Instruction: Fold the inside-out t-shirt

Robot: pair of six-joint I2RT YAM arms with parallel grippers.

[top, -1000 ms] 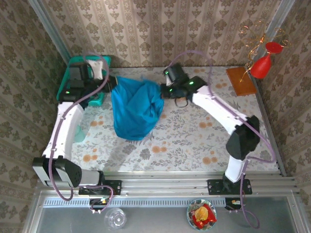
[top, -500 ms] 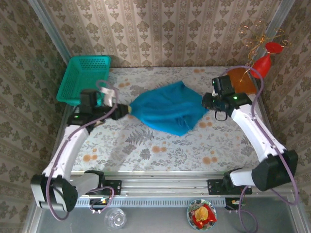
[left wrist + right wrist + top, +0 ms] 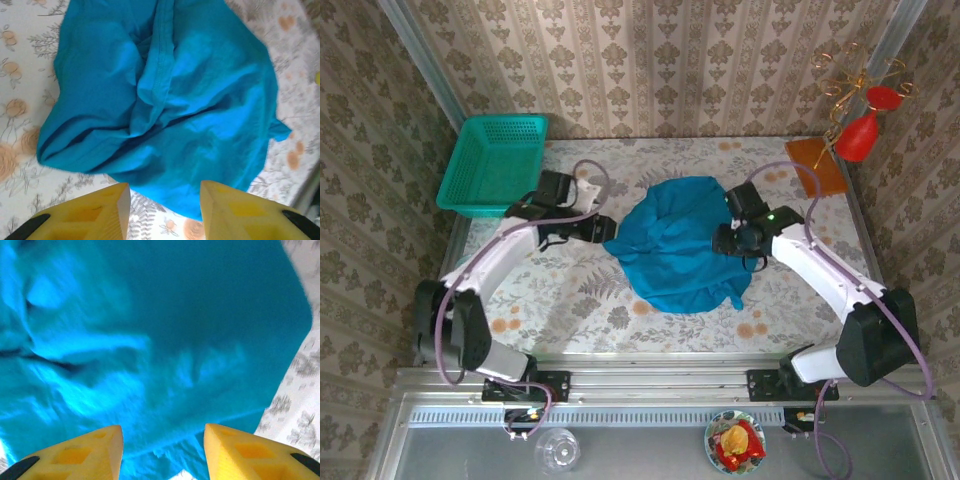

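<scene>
Now, shirt (image 3: 680, 255): crumpled heap in the middle of the table (image 3: 570, 300), between the two grippers; about as wide as deep, so no clear long axis.
Left gripper (image 3: 604, 232): jaws apart, nothing in them; at the heap's left tip, cloth lying to its right.
Right gripper (image 3: 725, 240): jaws apart, also empty; over the heap's right side, cloth under it and to its left.
Nearer arm: judged even, each at its own flank.
Next move: likely a fresh pinch on each side to spread the shirt flat.
Basket (image 3: 490, 165): far left, well apart from the shirt.
</scene>
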